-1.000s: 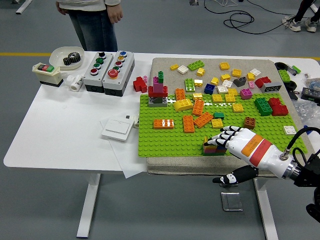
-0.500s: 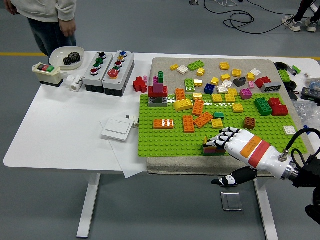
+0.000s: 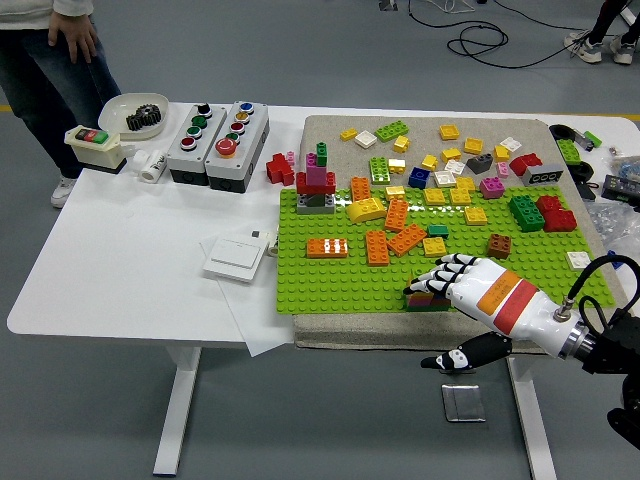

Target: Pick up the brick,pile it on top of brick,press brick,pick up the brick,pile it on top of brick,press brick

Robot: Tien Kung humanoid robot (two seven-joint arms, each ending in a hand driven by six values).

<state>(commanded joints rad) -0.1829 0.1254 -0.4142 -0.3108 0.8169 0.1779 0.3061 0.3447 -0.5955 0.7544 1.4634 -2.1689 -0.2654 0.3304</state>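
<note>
Baseplate (image 3: 340, 280) lime green; right hand (image 3: 462, 283) white — black-tipped; brick stack (image 3: 427, 296) seemingly multicoloured.

Loose bricks (image 3: 400, 225) lie on the baseplate (image 3: 340, 285), right of the wall switch (image 3: 236, 258); button boxes (image 3: 216, 130) stand behind.

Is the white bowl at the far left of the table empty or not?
Not empty. The white bowl holds a dark toothed gear lying inside it.
</note>
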